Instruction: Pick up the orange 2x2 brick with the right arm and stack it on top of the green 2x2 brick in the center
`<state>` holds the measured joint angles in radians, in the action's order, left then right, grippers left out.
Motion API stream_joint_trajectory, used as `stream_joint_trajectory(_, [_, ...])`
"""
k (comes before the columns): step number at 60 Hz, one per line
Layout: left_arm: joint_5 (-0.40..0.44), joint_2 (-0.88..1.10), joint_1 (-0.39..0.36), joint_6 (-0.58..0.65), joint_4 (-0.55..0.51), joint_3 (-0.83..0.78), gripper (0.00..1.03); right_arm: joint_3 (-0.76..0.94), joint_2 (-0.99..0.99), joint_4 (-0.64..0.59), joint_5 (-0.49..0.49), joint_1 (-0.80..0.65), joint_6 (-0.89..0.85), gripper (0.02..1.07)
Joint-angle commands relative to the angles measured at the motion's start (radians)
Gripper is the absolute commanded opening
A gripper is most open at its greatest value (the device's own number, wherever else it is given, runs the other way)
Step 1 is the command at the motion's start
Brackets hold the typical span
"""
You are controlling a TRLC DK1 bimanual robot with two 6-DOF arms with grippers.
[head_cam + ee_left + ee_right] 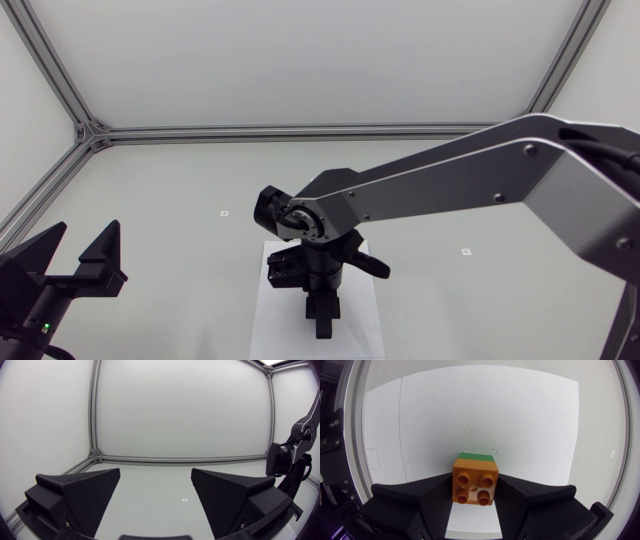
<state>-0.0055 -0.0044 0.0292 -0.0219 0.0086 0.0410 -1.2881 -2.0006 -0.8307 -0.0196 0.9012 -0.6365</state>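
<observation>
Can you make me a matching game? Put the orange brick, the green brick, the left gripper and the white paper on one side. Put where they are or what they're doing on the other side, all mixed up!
Things:
1. Orange 2x2 plastic brick
2. Green 2x2 plastic brick
3. Matte black left gripper
4. White paper sheet

Places or states:
A. Open, nothing between its fingers
B. Lying flat under the right arm
C. Between the right gripper fingers
D. Peeking out just beyond the orange brick, mostly hidden by it

Pairs: 1-C, 2-D, 3-A, 4-B
</observation>
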Motion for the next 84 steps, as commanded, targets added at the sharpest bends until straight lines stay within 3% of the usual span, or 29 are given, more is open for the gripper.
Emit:
stream_joint_trajectory(1, [0.004,-0.008,0.001,0.013,-0.013,-0.041,0.99,0.024,-0.024,-0.002,-0.003,-0.002,0.003,0.55])
stream_joint_trajectory(22, [0.004,-0.008,0.001,0.013,-0.015,-0.041,0.99,0.027,-0.004,0.025,-0.011,-0.001,0.003,0.53])
stream_joint_trajectory(35, [0.004,-0.008,0.001,0.013,-0.013,-0.041,0.99,0.023,0.003,0.038,-0.016,-0.005,0.009,0.43])
stream_joint_trajectory(84, [0.004,-0.008,0.001,0.013,-0.015,-0.041,0.99,0.035,0.008,0.047,-0.029,-0.016,0.004,0.43])
